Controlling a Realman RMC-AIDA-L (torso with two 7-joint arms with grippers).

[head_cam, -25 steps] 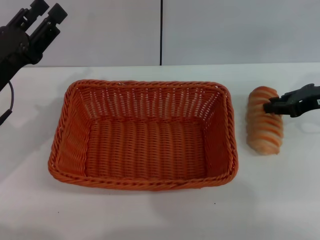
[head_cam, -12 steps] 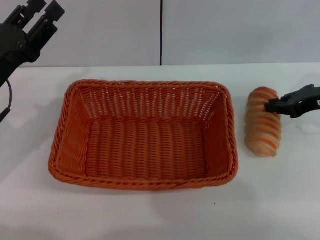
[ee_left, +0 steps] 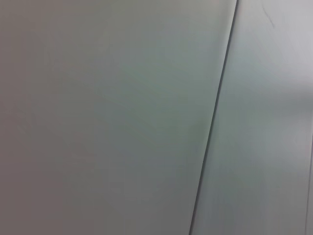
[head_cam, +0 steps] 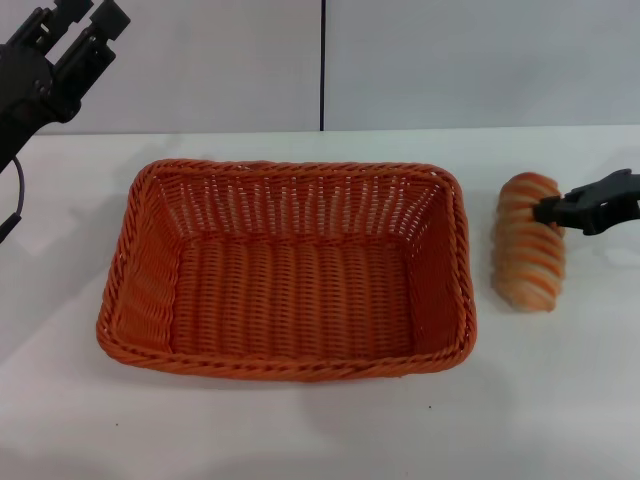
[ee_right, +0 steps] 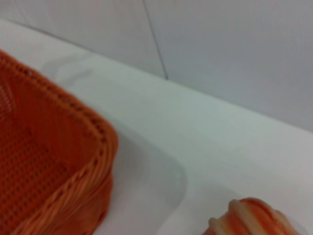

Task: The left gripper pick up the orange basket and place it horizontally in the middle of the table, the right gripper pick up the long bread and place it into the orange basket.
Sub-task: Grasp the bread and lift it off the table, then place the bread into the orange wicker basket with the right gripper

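The orange basket [head_cam: 290, 270] lies lengthwise across the middle of the white table [head_cam: 300, 430], empty; its corner [ee_right: 54, 166] also shows in the right wrist view. The long bread [head_cam: 527, 255], striped tan and cream, lies on the table just right of the basket, and one end of it [ee_right: 249, 220] shows in the right wrist view. My right gripper [head_cam: 560, 210] reaches in from the right edge and sits at the loaf's far end, touching it. My left gripper [head_cam: 85, 15] hangs open and empty, raised high at the far left, well clear of the basket.
A grey wall with a dark vertical seam [head_cam: 322, 65] stands behind the table. The left wrist view shows only that wall [ee_left: 122, 117]. A black cable [head_cam: 18, 200] hangs under the left arm. Bare tabletop lies in front of the basket.
The left gripper has barely moved. The loaf has shifted a little under the right gripper, which has barely moved.
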